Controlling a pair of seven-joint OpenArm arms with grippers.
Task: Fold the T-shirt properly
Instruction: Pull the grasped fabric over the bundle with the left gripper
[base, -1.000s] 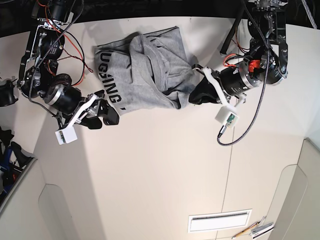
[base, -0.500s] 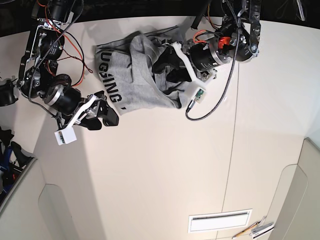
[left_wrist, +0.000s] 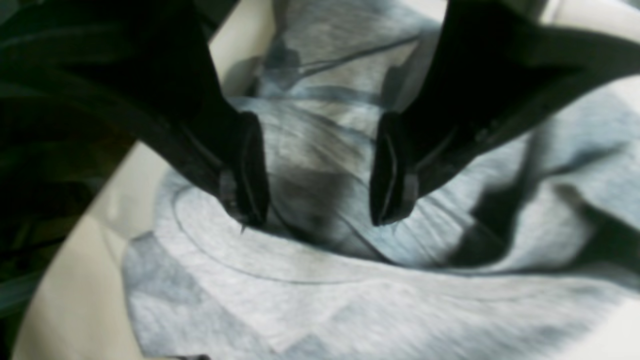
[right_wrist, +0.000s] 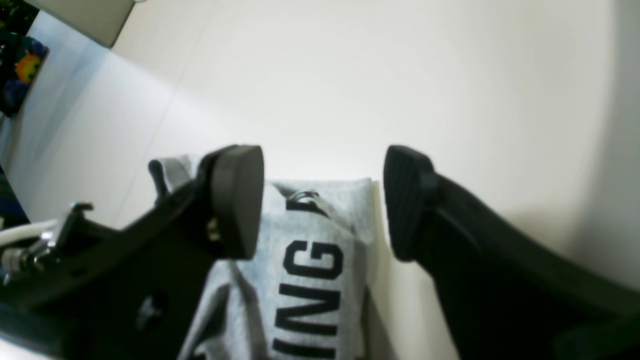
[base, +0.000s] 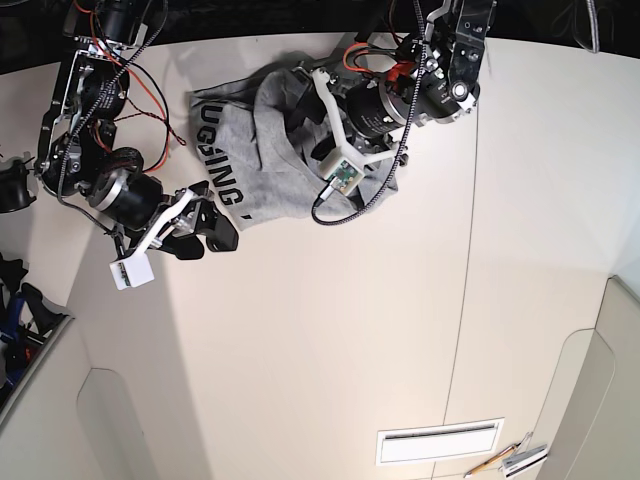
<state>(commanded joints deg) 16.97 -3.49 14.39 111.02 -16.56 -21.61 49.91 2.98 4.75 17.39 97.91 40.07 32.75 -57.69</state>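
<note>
the t-shirt (base: 262, 150) lies crumpled at the far edge of the table (base: 330, 340), lettered side partly up, with black block letters running along its near-left border.

left gripper (left_wrist: 315, 200): positioned over the middle of the bunched fabric. jaws are spread, with a clear gap between the two black fingers (left_wrist: 245, 170). grey cloth with folds and a curved seam fills the gap and the area below the tips. the tips sit just above or on the fabric; contact cannot be confirmed, and nothing is pinched between them. in the base view this arm reaches in from the right and covers the t-shirt's right part.

right gripper (right_wrist: 322, 200): positioned at the near-left corner of the t-shirt, low over the table. jaws are spread; the ribbed pads (right_wrist: 407, 200) are well apart. the lettered edge of the t-shirt lies below and between the fingers, its corner ending near the pad tips, with bare table beyond it. no fabric is gripped.
</note>
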